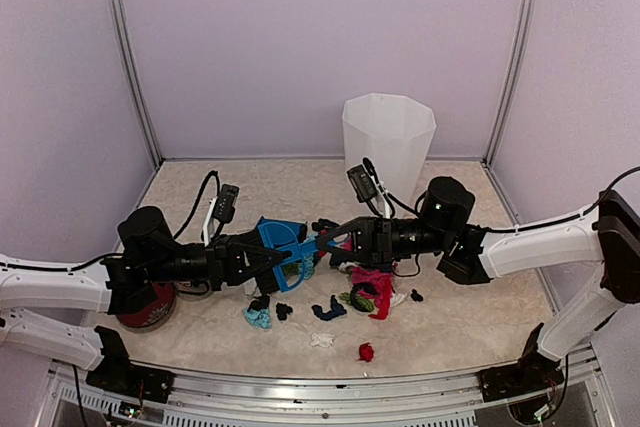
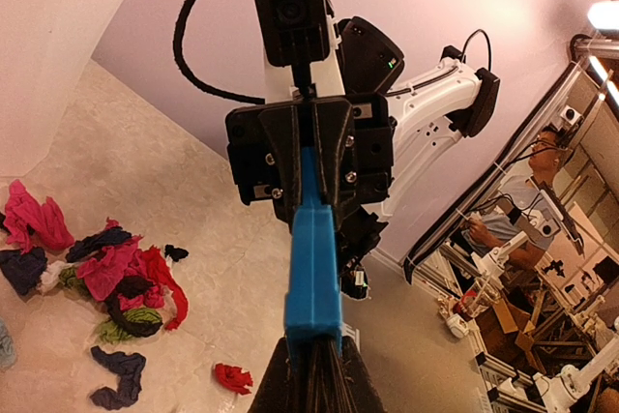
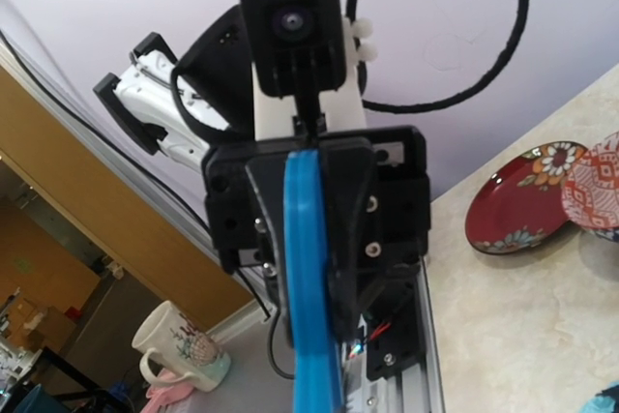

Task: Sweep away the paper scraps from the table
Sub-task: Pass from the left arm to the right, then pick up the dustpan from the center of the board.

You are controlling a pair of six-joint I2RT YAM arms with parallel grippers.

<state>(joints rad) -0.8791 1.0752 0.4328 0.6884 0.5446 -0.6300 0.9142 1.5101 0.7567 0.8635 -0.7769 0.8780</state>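
Two arms on one thing rn: the blue dustpan (image 1: 280,239), mid-table. Left gripper (image 1: 258,259) is pinched tight on its left end, and right gripper (image 1: 337,237) is clamped on the handle from the other side, so they're tip to tip. Paper scraps (image 1: 365,292) sit in a loose pile on the table (image 1: 470,332), just in front of the right gripper, w/ a few strays nearer the front edge. White bin (image 1: 388,137) stands at the back, apart from the pile.

White faceted bin (image 1: 388,137), blue dustpan (image 1: 281,238), red plate (image 3: 517,198), mug (image 3: 179,345)
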